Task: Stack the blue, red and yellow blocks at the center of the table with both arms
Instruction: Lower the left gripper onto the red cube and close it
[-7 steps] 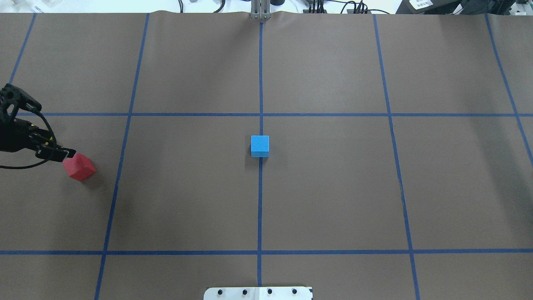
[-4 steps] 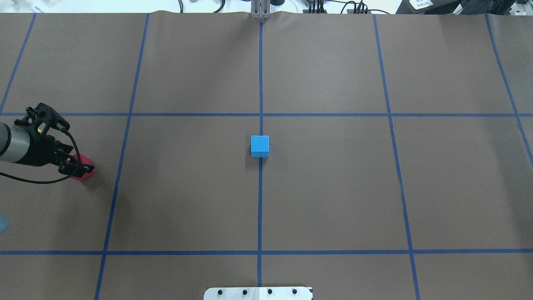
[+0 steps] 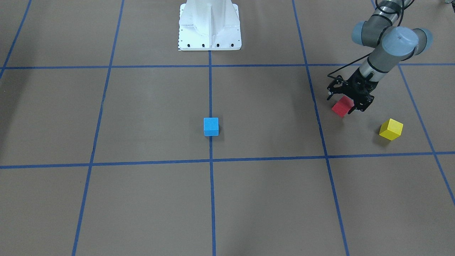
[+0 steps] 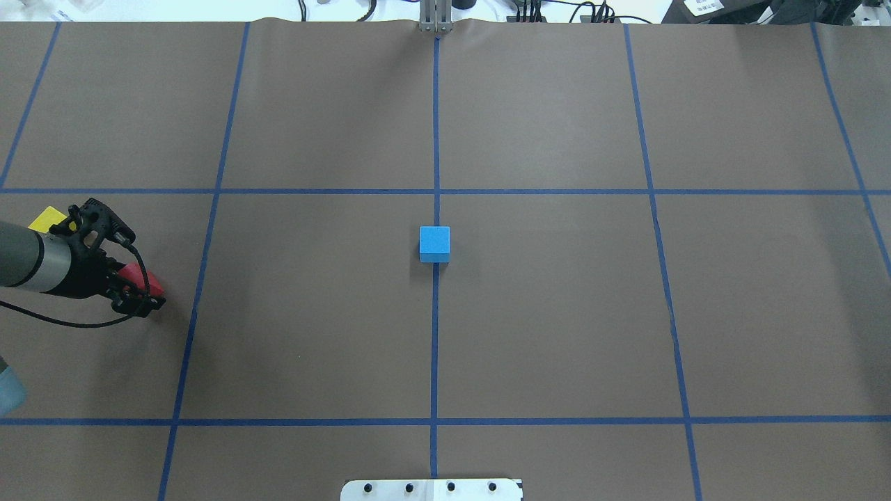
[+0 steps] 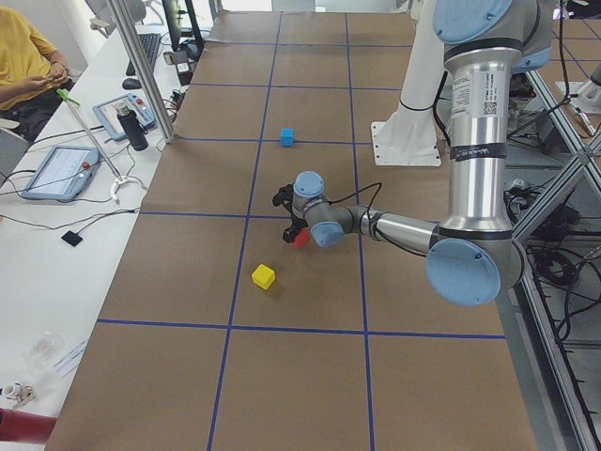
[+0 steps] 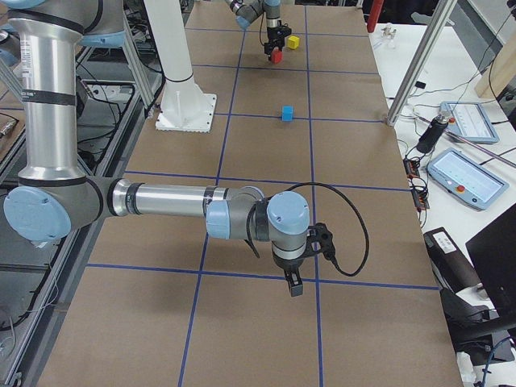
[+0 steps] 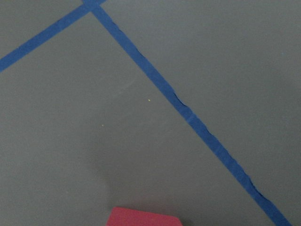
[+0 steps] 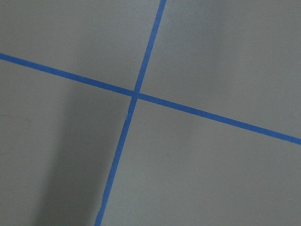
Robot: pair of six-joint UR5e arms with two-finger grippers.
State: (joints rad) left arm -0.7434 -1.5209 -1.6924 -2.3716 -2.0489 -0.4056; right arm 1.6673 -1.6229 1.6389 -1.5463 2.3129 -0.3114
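Note:
The blue block [image 4: 434,243] sits at the table's centre on a blue tape line; it also shows in the front view [image 3: 210,126]. The red block [image 3: 341,107] lies at my far left, partly covered in the overhead view [image 4: 150,283]. My left gripper [image 3: 349,102] is low over it, open, with its fingers on either side of the block [image 4: 139,295]. The left wrist view shows only the red block's top edge [image 7: 143,217]. The yellow block [image 3: 391,129] lies just beyond the red one [image 4: 46,218]. My right gripper [image 6: 293,284] hangs over bare table; I cannot tell whether it is open.
The robot's white base plate [image 4: 431,489] is at the near edge of the table. Blue tape lines divide the brown table cover [image 4: 557,313]. A side bench with tablets [image 5: 58,171] and a seated person runs along the far edge.
My left arm has reached further in and come over the red block, which now sits between its fingers. The yellow block has come into sight behind the arm. The blue block has not moved.

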